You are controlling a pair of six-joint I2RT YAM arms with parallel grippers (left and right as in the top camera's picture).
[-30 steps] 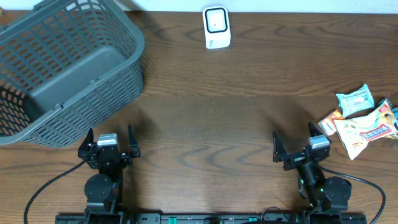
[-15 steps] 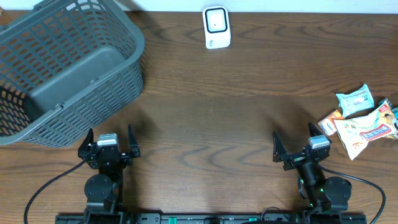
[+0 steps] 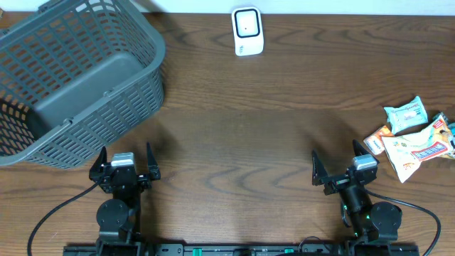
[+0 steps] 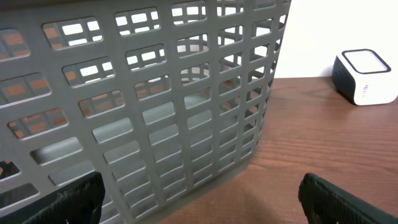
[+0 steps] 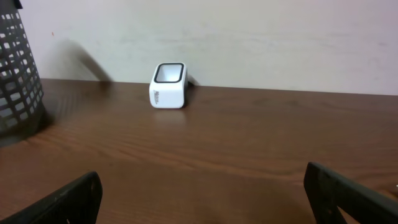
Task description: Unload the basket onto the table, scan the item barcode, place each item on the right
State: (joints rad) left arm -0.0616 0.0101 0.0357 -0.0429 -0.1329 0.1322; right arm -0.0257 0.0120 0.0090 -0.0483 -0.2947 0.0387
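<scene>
Snack packets (image 3: 414, 147) lie just right of the wide-spread, empty right hand (image 3: 335, 156)

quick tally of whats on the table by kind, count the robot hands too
grey basket: 1
white scanner: 1
snack packets: 3 that show clearly, overlapping at the frame's right edge
hands: 2 (left hand, right hand, both open and empty)
total: 7
</scene>
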